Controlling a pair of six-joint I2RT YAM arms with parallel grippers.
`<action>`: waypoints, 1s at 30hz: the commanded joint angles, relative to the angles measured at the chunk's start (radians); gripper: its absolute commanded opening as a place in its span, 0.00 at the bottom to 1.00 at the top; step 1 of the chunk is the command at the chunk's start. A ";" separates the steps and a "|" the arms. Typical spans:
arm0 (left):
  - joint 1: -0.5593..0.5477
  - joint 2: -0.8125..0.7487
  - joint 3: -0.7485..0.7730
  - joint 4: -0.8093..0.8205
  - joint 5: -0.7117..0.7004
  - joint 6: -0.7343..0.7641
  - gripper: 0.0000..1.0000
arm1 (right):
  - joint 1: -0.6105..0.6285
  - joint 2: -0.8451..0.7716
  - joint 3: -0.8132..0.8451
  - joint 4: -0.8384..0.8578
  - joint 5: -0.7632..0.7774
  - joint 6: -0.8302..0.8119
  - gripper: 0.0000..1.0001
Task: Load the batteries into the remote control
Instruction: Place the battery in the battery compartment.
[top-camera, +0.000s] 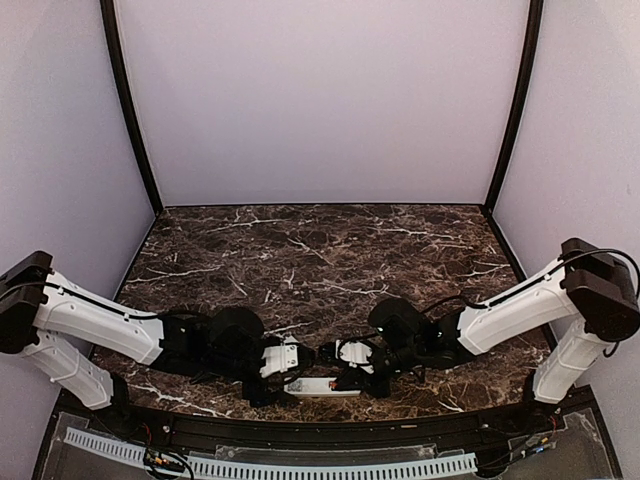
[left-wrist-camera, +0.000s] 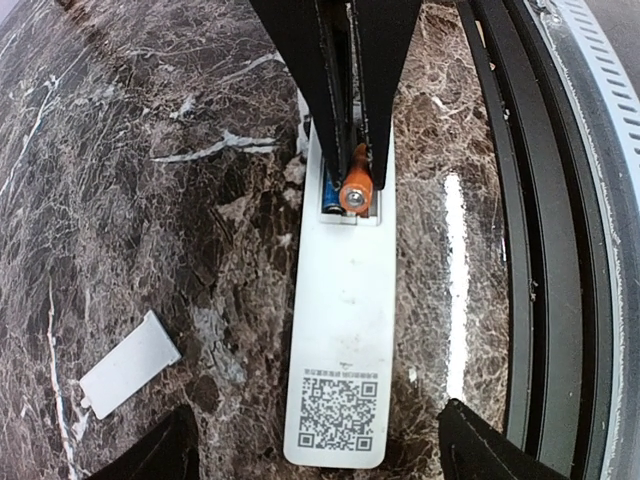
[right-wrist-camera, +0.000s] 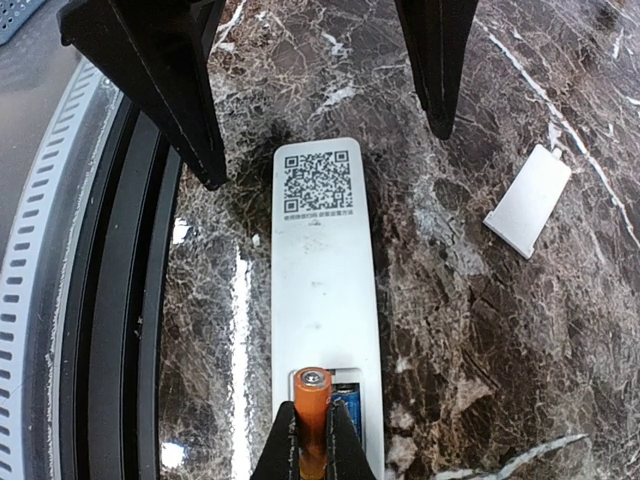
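Remote control (top-camera: 322, 386) lies face down by the near edge of the table (top-camera: 330, 250), about midway along it. Its long axis runs parallel to that edge, with the open battery bay toward the right edge and the printed-code end toward the left. The blue battery (left-wrist-camera: 328, 195) sits in the bay. The right claw (left-wrist-camera: 352, 160) pinches the orange battery (left-wrist-camera: 355, 190) over the bay. The left claw (right-wrist-camera: 328, 158) gapes wide astride the code end. A loose cover (left-wrist-camera: 130, 363) lies apart, farther from the near edge.

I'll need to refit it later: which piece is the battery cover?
On the dark marble table, find the white remote control lying QR-label up. Beside it, not touching, lies the battery cover: a small flat white plate, plain, far shorter than the remote.
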 joint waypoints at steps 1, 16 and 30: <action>-0.005 -0.001 0.024 -0.021 0.028 0.036 0.81 | 0.028 -0.015 0.028 -0.106 0.036 0.023 0.00; -0.003 -0.063 -0.036 0.058 -0.037 0.010 0.82 | 0.032 -0.013 0.083 -0.190 0.047 0.064 0.01; -0.003 -0.346 -0.176 0.100 -0.145 -0.314 0.81 | 0.044 0.033 0.114 -0.239 0.066 0.100 0.02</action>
